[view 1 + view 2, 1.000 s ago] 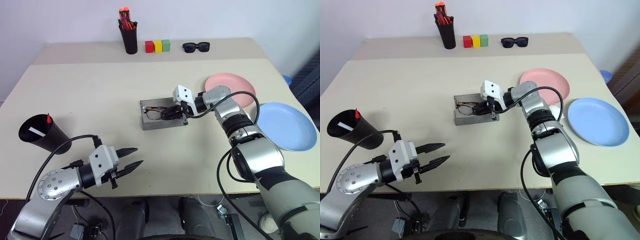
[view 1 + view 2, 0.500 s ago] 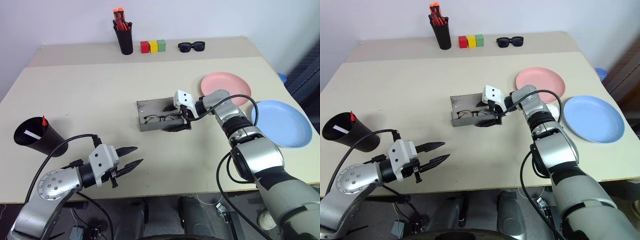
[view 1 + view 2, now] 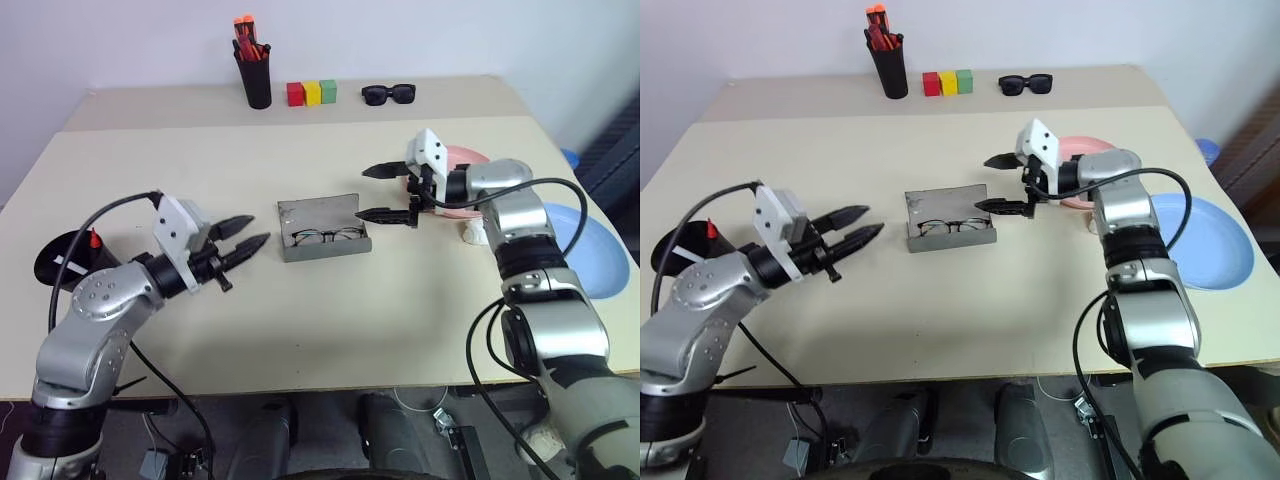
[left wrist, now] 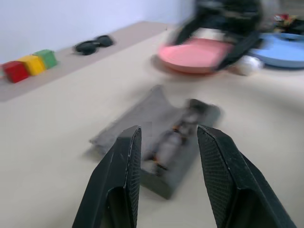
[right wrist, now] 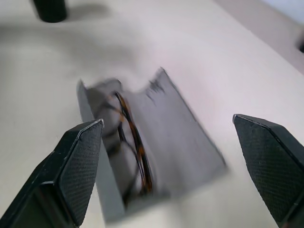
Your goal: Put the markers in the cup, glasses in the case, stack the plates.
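On my left, the left claw (image 3: 247,233) is empty, its fingers a narrow gap apart, aimed at the grey case (image 3: 322,228) just to its right. The glasses (image 3: 326,236) lie inside that open case mid-table, long axis running left to right. On its far side my right claw (image 3: 386,192) hangs spread wide, empty, just off the case's right end.

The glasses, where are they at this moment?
The glasses lie inside the open grey case at the table's middle, between the two grippers, left of the pink plate.
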You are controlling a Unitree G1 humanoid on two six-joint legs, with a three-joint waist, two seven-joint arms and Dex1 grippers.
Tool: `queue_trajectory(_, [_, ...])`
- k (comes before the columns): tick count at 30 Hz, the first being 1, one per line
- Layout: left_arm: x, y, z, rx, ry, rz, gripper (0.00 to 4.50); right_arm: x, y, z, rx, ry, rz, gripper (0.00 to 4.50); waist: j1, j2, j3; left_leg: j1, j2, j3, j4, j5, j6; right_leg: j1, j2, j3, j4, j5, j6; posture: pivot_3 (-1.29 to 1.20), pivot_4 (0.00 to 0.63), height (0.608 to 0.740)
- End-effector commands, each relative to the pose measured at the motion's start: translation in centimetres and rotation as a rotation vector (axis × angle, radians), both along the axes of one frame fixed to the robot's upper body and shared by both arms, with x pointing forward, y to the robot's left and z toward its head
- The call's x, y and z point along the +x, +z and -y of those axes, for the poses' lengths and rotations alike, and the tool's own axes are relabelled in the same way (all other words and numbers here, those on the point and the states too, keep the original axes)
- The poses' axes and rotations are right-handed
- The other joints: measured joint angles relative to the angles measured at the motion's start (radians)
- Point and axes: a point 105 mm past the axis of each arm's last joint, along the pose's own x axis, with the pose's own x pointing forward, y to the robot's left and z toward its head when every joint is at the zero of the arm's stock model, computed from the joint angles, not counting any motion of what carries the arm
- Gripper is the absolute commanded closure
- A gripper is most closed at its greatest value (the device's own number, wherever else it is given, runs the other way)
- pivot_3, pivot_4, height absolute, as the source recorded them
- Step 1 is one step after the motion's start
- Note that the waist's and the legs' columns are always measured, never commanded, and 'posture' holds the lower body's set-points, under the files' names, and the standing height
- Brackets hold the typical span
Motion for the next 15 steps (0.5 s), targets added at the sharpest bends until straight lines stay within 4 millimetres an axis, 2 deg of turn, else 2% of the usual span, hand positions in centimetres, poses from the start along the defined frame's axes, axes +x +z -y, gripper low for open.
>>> queue_trajectory(1, [2.4, -0.2, -0.5, 0.047, 0.042, -0.028, 4.40, -0.8, 1.6, 1.6, 0.036, -0.091, 0.067, 0.00, 0.000, 0.000, 0.000, 0.000, 0.000, 0.001, 0.000, 0.000, 0.000, 0.000, 0.000, 0.000, 0.000, 0.000, 0.000, 0.00, 0.150, 0.740])
queue_trajectory(5, [6.6, 1.6, 0.6, 0.091, 0.100, 0.030, 4.46, -2.5, 0.3, 3.0, 0.042, -0.188, 0.056, 0.00, 0.004, -0.001, 0.001, 0.000, 0.000, 0.001, 0.001, 0.000, 0.000, 0.000, 0.000, 0.000, 0.001, 0.000, 0.000, 0.00, 0.150, 0.740])
queue_trajectory(7, [9.1, 2.8, 0.5, 0.085, 0.210, 0.037, 4.46, -3.0, -0.1, 3.3, 0.043, -0.228, 0.058, 0.00, 0.006, -0.001, 0.001, 0.000, 0.000, 0.001, 0.001, 0.000, 0.000, 0.000, 0.000, 0.000, 0.001, 0.000, 0.000, 0.00, 0.150, 0.740])
queue_trajectory(9, [11.4, 3.2, 1.6, 0.190, 0.265, 0.042, 4.46, -3.7, -0.3, 3.1, 0.064, -0.253, 0.056, 0.00, 0.010, -0.002, 0.001, 0.000, 0.000, 0.001, 0.002, 0.000, 0.000, 0.000, 0.000, 0.000, 0.001, 0.000, 0.001, 0.00, 0.150, 0.740])
queue_trajectory(11, [12.6, 3.1, 3.0, 0.286, 0.249, 0.034, 4.46, -4.4, -0.4, 2.8, 0.082, -0.267, 0.054, 0.00, 0.014, -0.002, 0.001, 0.000, 0.000, 0.002, 0.002, 0.000, 0.000, 0.000, -0.001, 0.001, 0.001, 0.000, 0.001, 0.00, 0.150, 0.740])
queue_trajectory(15, [14.0, 2.3, 4.2, 0.470, 0.214, 0.065, 4.46, -5.1, -0.6, 2.2, 0.098, -0.290, 0.056, 0.00, 0.015, -0.002, 0.001, -0.001, -0.001, 0.002, 0.001, 0.000, 0.000, 0.000, -0.001, 0.001, -0.001, 0.000, 0.002, 0.00, 0.150, 0.740])
